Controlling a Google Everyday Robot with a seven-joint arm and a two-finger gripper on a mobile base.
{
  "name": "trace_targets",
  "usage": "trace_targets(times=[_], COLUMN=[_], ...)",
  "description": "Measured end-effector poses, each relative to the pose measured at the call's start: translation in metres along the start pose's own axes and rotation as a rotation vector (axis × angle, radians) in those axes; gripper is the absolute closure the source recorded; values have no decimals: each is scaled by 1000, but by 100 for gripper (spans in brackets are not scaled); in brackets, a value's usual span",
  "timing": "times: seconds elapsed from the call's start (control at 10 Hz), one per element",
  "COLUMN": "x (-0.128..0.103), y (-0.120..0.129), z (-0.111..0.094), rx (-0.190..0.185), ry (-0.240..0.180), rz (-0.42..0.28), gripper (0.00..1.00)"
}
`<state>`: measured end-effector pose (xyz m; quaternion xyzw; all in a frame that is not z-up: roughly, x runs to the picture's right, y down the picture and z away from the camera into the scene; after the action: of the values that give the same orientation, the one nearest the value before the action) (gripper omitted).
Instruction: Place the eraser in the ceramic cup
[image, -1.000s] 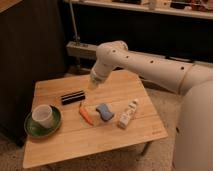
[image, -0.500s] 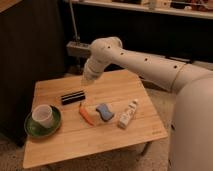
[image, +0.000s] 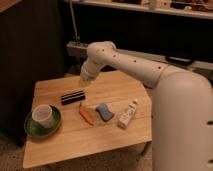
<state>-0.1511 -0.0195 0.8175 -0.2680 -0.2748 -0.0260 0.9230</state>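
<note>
**Gripper hanging over the eraser**

The gripper (image: 84, 80) is hanging well above the table, and how wide it is standing I cannot tell from here. The eraser (image: 73, 96) is lying flat below it, untouched. The ceramic cup (image: 42, 115) is sitting to the left of the eraser, on a green saucer (image: 30, 129). I am judging the bar light, stiff and narrow, so pinching across its short width at mid-length looks safest. The cup looks breakable.

- The gripper (image: 84, 80) points down at the low end of the arm (image: 137, 67).
- Just above it, slightly right, is the bent elbow (image: 100, 51).
- From there the arm slopes to the white body (image: 182, 120), well right of the gripper.
</note>
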Motion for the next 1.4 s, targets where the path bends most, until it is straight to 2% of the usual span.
trace_targets(times=[0.1,0.3,0.4,0.5,0.6,0.9,1.0,1.3,1.4], x=[3,2,-4,-6,-5,0,1,-3,-4], y=[-3,-6,-10,-13,-14,-16,-16,-19,-20], z=[24,59,81,88,90,96,102,111,112], rx=[-24,-63,-90,-97,-99,-89,-78,-44,-40], ry=[-31,-61,-61,-56,-46,-20,-11,-24,-31], rz=[-15,-37,-66,-82,-95,-124,-121,-113,-109], gripper=[83,85,95,100,99,72,57,26,21])
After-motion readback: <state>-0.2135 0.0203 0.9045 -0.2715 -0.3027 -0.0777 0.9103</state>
